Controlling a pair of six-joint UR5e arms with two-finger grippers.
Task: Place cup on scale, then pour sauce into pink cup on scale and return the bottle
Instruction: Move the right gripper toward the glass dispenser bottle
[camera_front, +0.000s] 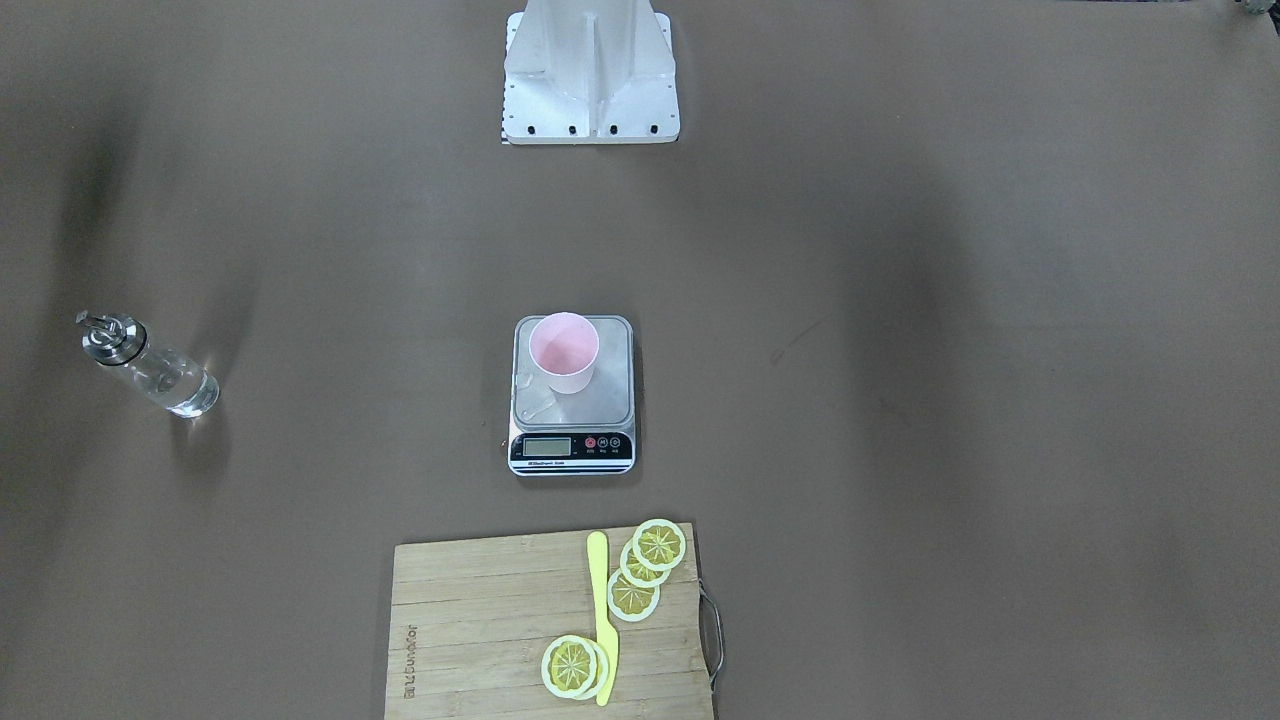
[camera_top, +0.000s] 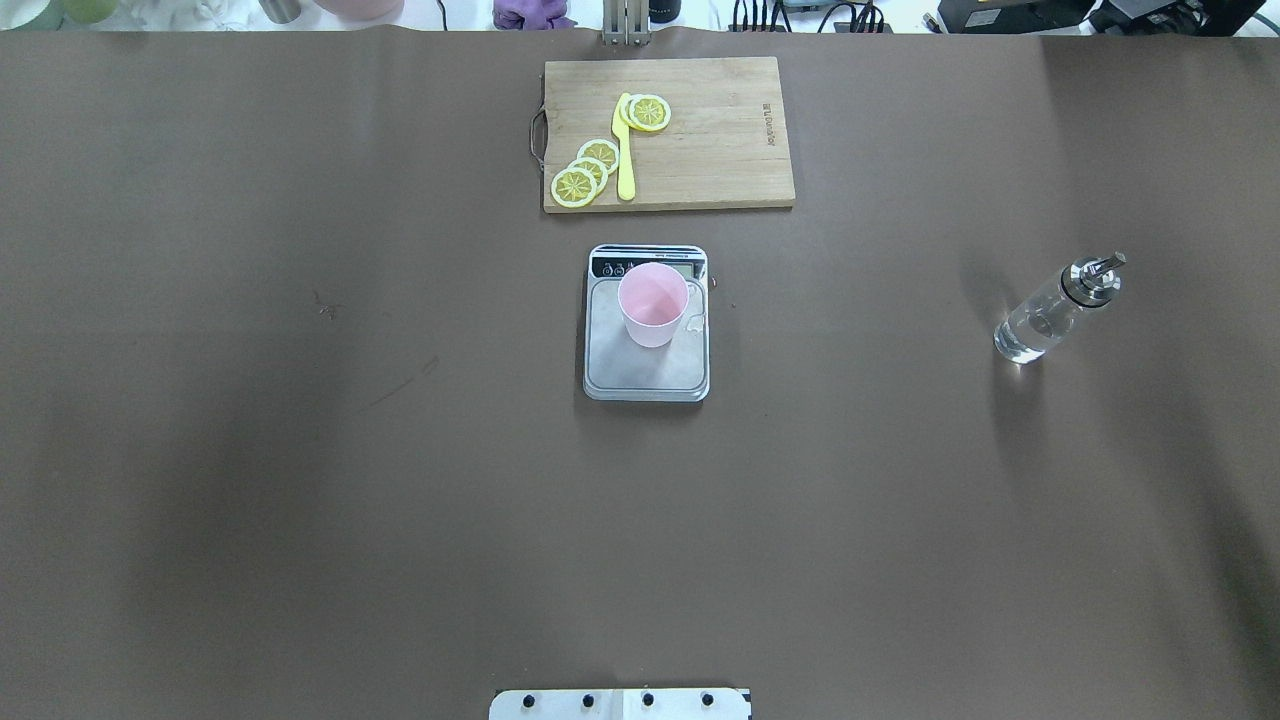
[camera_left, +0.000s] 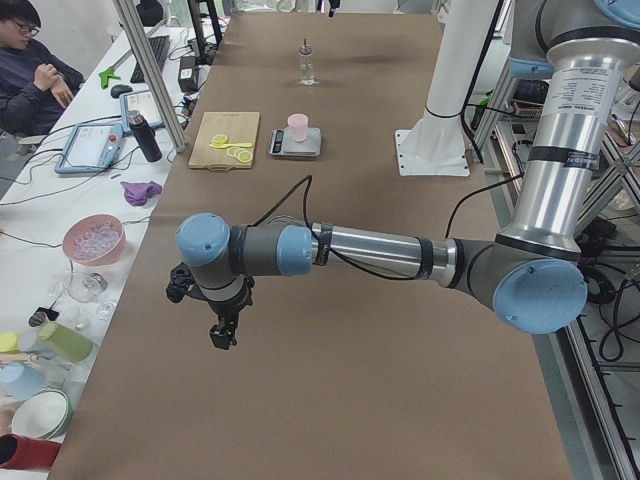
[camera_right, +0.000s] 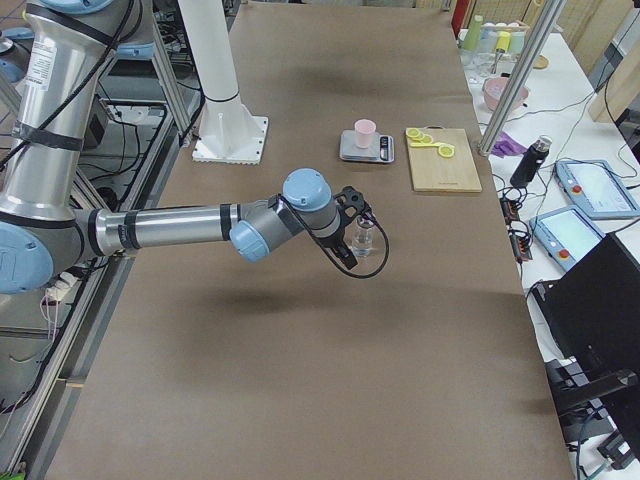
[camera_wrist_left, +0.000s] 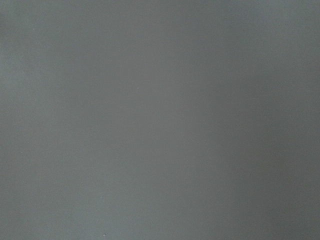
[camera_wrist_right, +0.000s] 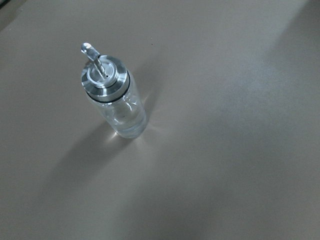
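Base plate (camera_top: 620, 703) of the robot sits at your near edge of the brown table (camera_top: 300, 480) in the overhead view. Out from it, the left arm reaches low over bare table on the robot's left; its left gripper (camera_left: 222, 332) points down, and you see it only from the side, so you cannot tell whether its jaws are wide or narrow. Its wrist camera gives you nothing but plain table surface.

On the robot's right, the right gripper (camera_right: 348, 250) hangs off to the side of the bottle (camera_top: 1050, 315). Again only a side view shows it, so you cannot tell its opening. The bottle stands upright on the table, well apart from the scale (camera_top: 646, 375), with its metal spout cap on top. The sauce (camera_top: 1022, 338), clear as water, shows through the glass.

Midway across the table you find the scale, its display strip turned away from the robot. The cup (camera_top: 652, 305) stands upright on the steel plate, mouth up, toward the display end.

Beyond the scale lies a wooden cutting board (camera_top: 720, 140) carrying lemon slices (camera_top: 575, 186) and a yellow knife (camera_top: 625, 160).

Past the table's end, a person (camera_left: 30, 70) sits at a side bench.
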